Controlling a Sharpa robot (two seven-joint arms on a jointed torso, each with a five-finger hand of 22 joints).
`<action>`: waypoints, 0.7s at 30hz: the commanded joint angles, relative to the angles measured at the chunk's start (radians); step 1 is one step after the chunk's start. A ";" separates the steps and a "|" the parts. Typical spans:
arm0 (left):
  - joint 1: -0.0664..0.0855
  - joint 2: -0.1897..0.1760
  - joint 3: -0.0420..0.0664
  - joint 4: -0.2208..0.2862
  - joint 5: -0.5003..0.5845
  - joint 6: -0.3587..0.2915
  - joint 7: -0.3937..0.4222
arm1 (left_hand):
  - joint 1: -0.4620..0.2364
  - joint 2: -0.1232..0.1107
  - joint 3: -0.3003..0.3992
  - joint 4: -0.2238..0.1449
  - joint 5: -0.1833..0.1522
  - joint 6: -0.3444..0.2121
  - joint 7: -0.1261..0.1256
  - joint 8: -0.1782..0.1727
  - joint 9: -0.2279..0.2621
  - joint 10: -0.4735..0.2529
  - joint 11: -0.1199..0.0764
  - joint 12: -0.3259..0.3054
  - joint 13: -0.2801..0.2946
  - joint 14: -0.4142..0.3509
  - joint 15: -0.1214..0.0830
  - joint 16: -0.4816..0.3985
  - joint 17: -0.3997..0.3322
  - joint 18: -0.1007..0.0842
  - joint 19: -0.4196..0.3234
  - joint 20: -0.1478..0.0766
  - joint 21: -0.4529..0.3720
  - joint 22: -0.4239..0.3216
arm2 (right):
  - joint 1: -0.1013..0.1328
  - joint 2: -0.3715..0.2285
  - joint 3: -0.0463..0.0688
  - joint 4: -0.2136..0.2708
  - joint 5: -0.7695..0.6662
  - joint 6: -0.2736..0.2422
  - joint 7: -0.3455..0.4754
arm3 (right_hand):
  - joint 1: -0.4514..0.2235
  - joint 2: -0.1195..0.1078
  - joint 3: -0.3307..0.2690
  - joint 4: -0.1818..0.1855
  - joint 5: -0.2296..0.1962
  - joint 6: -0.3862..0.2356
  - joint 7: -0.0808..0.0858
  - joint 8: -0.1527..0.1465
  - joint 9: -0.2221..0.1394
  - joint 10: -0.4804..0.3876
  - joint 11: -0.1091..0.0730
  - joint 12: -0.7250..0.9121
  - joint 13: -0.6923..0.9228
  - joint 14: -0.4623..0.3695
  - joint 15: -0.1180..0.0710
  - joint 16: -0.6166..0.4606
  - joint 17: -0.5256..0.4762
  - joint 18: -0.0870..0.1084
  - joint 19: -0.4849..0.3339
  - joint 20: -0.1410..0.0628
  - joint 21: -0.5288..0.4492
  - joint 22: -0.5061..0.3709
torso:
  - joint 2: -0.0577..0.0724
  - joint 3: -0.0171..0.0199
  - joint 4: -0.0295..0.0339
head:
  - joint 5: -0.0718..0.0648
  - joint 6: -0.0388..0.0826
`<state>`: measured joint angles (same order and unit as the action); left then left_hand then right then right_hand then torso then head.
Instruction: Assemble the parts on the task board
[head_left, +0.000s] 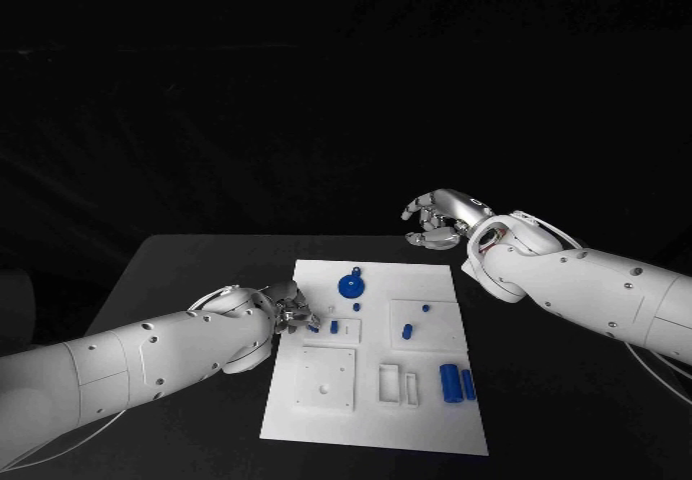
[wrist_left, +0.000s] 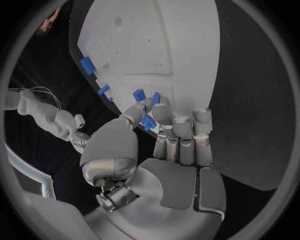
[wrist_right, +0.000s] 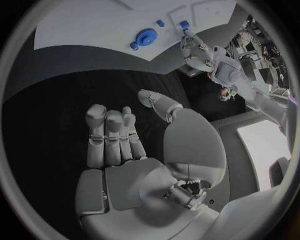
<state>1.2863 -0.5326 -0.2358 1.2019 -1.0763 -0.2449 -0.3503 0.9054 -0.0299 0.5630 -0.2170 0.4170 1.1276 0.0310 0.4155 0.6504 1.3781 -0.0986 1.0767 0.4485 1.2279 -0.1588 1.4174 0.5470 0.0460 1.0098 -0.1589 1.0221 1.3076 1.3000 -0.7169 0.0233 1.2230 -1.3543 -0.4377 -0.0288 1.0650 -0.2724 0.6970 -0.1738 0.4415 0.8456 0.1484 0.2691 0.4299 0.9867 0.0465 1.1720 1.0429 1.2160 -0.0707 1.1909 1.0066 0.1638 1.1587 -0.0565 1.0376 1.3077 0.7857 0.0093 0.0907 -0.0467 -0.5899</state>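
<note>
Nearest, the left hand (wrist_left: 164, 131) pinches a small blue part (wrist_left: 147, 121) between thumb and fingertips at the left edge of the task board (head_left: 433, 415), mid-desk; seating it likely calls for squaring it over its slot, then pressing straight down. Right hand (head_left: 444, 217) hovers beyond the board's far right corner, fingers loosely curled, holding nothing.

Parts (head_left: 456, 382) lie on the task board (head_left: 433, 425), mid-table (head_left: 188, 265)
</note>
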 joint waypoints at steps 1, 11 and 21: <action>-0.006 0.004 -0.004 -0.001 0.010 0.033 -0.007 | -0.023 -0.019 0.035 -0.014 -0.036 0.094 -0.062 0.066 0.186 0.028 -0.038 0.007 0.000 0.041 -0.049 0.005 0.000 0.007 0.007 -0.116 0.006 0.019 | 0.000 0.000 0.000 0.002 -0.003 0.004 0.008 | -0.012 0.000 -0.002 0.001 0.006 0.003 0.010 0.004 -0.001 -0.007 -0.001 0.003 -0.001 0.000 0.006 -0.004 -0.002 0.098 0.008 -0.001 -0.005 0.017 | 0.000 0.0006 -0.0003 | 0.000 0.000; -0.006 0.004 -0.004 -0.004 0.010 0.033 -0.006 | -0.048 -0.072 0.033 0.046 -0.135 0.095 -0.062 0.067 0.187 0.027 -0.039 0.015 -0.003 0.039 -0.050 0.008 -0.002 0.012 0.004 -0.117 0.007 0.018 | 0.000 -0.001 0.000 0.002 -0.003 0.004 0.008 | -0.012 -0.001 -0.002 0.001 0.007 0.003 0.010 0.004 -0.001 -0.008 -0.001 0.003 -0.001 0.000 0.006 -0.004 -0.002 0.098 0.008 -0.001 -0.005 0.017 | 0.000 0.0006 -0.0002 | -0.001 0.000; -0.006 0.005 -0.004 -0.006 0.010 0.034 -0.005 | -0.054 -0.101 0.033 0.065 -0.144 0.097 -0.062 0.069 0.188 0.027 -0.038 0.021 -0.004 0.039 -0.051 0.012 -0.003 0.013 0.003 -0.117 0.009 0.018 | 0.000 -0.002 0.000 0.002 -0.003 0.004 0.008 | -0.013 -0.001 -0.003 0.001 0.007 0.003 0.010 0.004 -0.001 -0.008 -0.001 0.003 -0.002 0.000 0.006 -0.004 -0.002 0.098 0.008 -0.001 -0.005 0.017 | -0.001 0.0005 0.0003 | -0.001 0.000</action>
<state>1.2826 -0.5312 -0.2388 1.1938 -1.0744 -0.2309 -0.3558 0.8512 -0.1236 0.5971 -0.1549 0.2758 1.1891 -0.0142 0.4871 0.8382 1.4096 -0.1328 1.0920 0.4460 1.2720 -0.2036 1.4257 0.5456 0.0470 1.0098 -0.1589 1.0260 1.3074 1.3000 -0.7184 0.0233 1.2235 -1.3542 -0.4378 -0.0286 1.0650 -0.2724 0.6970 -0.1738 0.4454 0.8460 0.1481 0.2690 0.4299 0.9868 0.0464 1.1714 1.0430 1.2160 -0.0707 1.1909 1.0066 0.1638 1.1595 -0.0572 1.0375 1.3076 0.7855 0.0101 0.0906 -0.0473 -0.5905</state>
